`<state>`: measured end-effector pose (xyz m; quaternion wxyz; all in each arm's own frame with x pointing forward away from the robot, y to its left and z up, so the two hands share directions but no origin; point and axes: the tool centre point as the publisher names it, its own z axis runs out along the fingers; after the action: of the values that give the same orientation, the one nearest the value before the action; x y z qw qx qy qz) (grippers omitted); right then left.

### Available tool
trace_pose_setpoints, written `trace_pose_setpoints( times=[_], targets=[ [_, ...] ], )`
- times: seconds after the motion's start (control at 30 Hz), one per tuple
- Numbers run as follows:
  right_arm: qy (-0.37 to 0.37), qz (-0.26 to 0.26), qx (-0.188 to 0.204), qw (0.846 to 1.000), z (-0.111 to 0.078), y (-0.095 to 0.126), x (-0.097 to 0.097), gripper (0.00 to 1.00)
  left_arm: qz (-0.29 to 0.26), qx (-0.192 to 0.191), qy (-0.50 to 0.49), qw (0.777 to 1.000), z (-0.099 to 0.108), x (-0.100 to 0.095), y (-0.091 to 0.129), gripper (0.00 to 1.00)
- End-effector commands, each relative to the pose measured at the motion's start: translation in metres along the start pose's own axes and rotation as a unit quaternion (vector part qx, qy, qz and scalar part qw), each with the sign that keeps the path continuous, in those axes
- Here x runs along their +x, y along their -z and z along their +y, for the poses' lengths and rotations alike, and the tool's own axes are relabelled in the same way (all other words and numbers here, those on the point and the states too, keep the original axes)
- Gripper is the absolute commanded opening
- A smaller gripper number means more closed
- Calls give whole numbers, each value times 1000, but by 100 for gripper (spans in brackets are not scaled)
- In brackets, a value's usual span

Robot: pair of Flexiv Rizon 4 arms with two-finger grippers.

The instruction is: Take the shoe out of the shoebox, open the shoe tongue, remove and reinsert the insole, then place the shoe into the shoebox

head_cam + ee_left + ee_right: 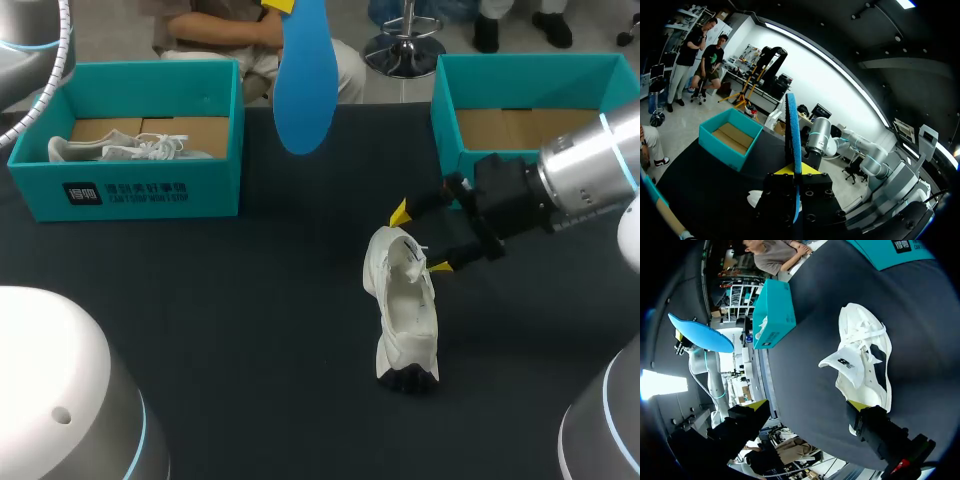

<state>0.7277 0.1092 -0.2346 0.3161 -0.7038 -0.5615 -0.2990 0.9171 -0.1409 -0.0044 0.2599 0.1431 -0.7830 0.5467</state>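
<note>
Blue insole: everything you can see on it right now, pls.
The blue insole is out of the white shoe and held in the air over the far part of the table, hanging with its rounded end down. It is plain bright blue, smooth, thin and foam-like. The left wrist view shows it edge-on and slightly curved. The left gripper is shut on its upper end, and nothing else touches it.

The white shoe (405, 310) stands on its sole near the middle of the table, its dark end towards the near edge and its tongue folded out. The blue insole (303, 85) hangs upright in the air over the far edge. The open teal shoebox (520, 80) sits at the far right corner, its cardboard floor bare.
</note>
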Motion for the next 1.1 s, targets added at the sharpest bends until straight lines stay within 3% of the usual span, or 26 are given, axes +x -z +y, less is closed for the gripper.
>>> trace_pose_setpoints(
  times=[0.03, 0.67, 0.77, 0.9, 1.1],
  targets=[
    [-2, -31, -1, 1000, 0, -3, 9, 100, 1, -1, 0, 1000, 0, -1, 0, 0],
    [-2, -31, -1, 1000, 0, -3, 9, 100, 1, -1, 0, 1000, 0, -1, 0, 0],
    [-5, 20, -14, 1000, 0, -5, 14, 100, 1, -1, 0, 1000, 0, -1, 0, 0],
    [-17, 49, -23, 998, 0, -7, 25, 100, 1, -1, 0, 1000, 0, -1, 0, 0],
    [-35, 102, -9, 994, 1, -11, 36, 100, 1, -1, 0, 1000, 0, -1, 0, 0]
  ],
)
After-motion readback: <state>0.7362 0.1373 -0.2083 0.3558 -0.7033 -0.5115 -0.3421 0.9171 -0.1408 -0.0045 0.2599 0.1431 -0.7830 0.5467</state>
